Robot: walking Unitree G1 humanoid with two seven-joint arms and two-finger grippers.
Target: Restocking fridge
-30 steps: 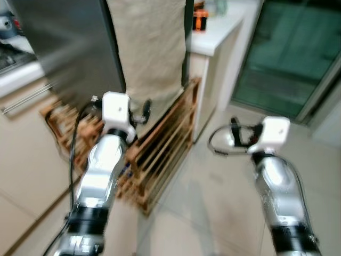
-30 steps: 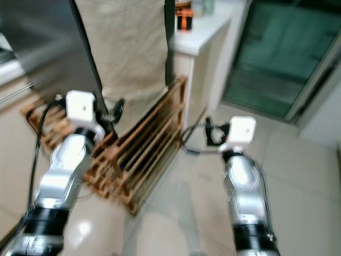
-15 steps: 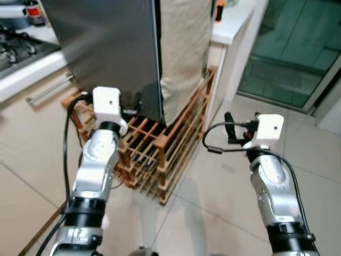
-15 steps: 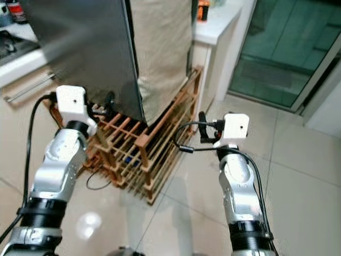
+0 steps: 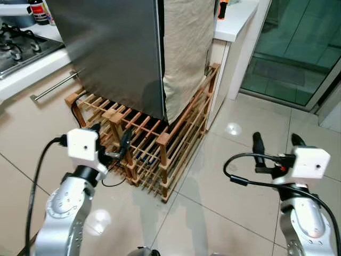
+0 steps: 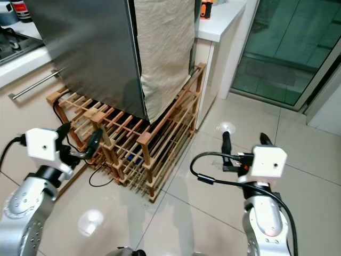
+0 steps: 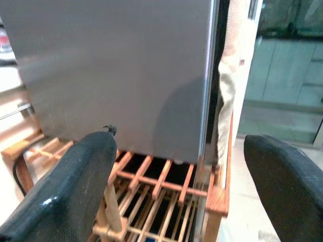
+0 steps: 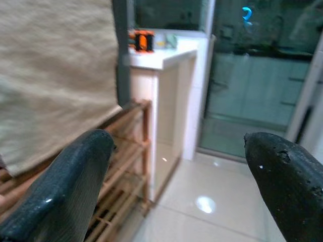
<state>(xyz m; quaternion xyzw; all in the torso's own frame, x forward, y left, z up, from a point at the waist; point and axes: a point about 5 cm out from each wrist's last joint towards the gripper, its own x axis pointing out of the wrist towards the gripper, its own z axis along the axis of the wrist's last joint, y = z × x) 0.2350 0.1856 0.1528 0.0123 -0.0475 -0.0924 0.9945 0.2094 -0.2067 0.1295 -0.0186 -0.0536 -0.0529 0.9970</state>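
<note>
1. Looking down from the head camera, I see the fridge (image 5: 114, 53), a tall steel-grey body, standing on a wooden slatted rack (image 5: 160, 144) on the tiled floor (image 5: 224, 213). Its door is closed.
2. I note a beige cloth (image 5: 186, 48) hanging down the fridge's side, reaching the rack's upper rail.
3. I hold the left gripper (image 5: 112, 144) low in front of the rack, near its front corner; its fingers are spread wide apart and carry nothing.
4. I hold the right gripper (image 5: 274, 146) over bare floor, well apart from the rack; its fingers are likewise spread wide and carry nothing.
5. A white counter (image 5: 237, 21) stands just beyond the fridge, with an orange item (image 6: 206, 8) on it.
6. A hob (image 5: 18, 45) sits on the counter to my left.
</note>
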